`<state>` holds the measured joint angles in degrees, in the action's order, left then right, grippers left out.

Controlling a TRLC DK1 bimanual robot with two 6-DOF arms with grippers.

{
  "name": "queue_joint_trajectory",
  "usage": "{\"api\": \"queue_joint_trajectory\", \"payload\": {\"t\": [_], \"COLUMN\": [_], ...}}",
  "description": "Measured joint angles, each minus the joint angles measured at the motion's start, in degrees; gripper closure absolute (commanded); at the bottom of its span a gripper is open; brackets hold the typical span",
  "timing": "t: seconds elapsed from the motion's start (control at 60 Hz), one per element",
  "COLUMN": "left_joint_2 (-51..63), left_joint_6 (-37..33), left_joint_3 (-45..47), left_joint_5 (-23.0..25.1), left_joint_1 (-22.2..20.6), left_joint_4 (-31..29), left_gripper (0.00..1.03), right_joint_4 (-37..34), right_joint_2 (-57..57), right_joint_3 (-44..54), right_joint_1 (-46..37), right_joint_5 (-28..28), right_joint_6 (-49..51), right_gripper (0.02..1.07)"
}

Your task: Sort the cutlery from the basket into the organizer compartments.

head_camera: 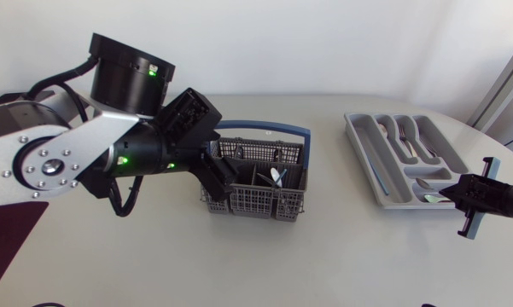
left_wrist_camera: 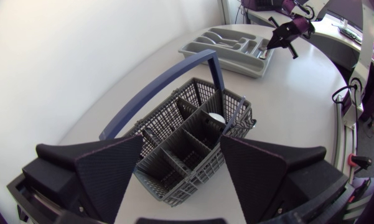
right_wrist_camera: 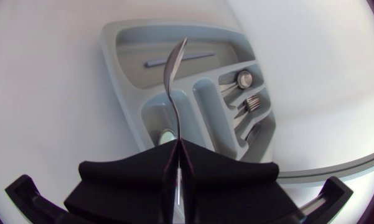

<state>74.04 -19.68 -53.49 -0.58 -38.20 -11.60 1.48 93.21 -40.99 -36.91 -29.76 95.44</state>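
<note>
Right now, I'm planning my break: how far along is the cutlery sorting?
Done: spoons and forks already lie in the organizer. In hand: the right gripper is shut on a metal piece above it. Left: cutlery remains in the basket, under the open left gripper.

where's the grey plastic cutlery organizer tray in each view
Head view: grey plastic organizer tray at the far right, beside the right gripper.
Left wrist view: tray far beyond the grey mesh basket, that gripper at its end.
Right wrist view: tray ahead of the gripper, under its silver utensil.
Shared landmark: the right gripper.
</note>
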Motion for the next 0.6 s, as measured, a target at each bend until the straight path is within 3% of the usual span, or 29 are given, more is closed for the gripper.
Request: {"api": "queue_joint_trajectory", "payload": {"t": [0.167, 0.433, 0.6], "left_joint_2": [0.0, 0.0, 0.0], "left_joint_6": [0.0, 0.0, 0.0], "left_joint_3": [0.3, 0.3, 0.3], "left_joint_5": [-0.2, -0.8, -1.3], "left_joint_1": [-0.7, -1.5, -1.9], "left_joint_4": [0.1, 0.1, 0.1], "left_gripper": [0.18, 0.18, 0.18], "right_joint_4": [7.5, 12.5, 18.2], "right_joint_2": [4.7, 9.6, 11.3], "right_joint_3": [-1.0, -1.7, -1.6], "right_joint_1": [-0.7, -0.7, -0.7], "right_joint_5": [2.3, 5.7, 6.9], "right_joint_6": [2.8, 6.9, 8.8], "right_gripper": [1.02, 1.00, 0.88]}}
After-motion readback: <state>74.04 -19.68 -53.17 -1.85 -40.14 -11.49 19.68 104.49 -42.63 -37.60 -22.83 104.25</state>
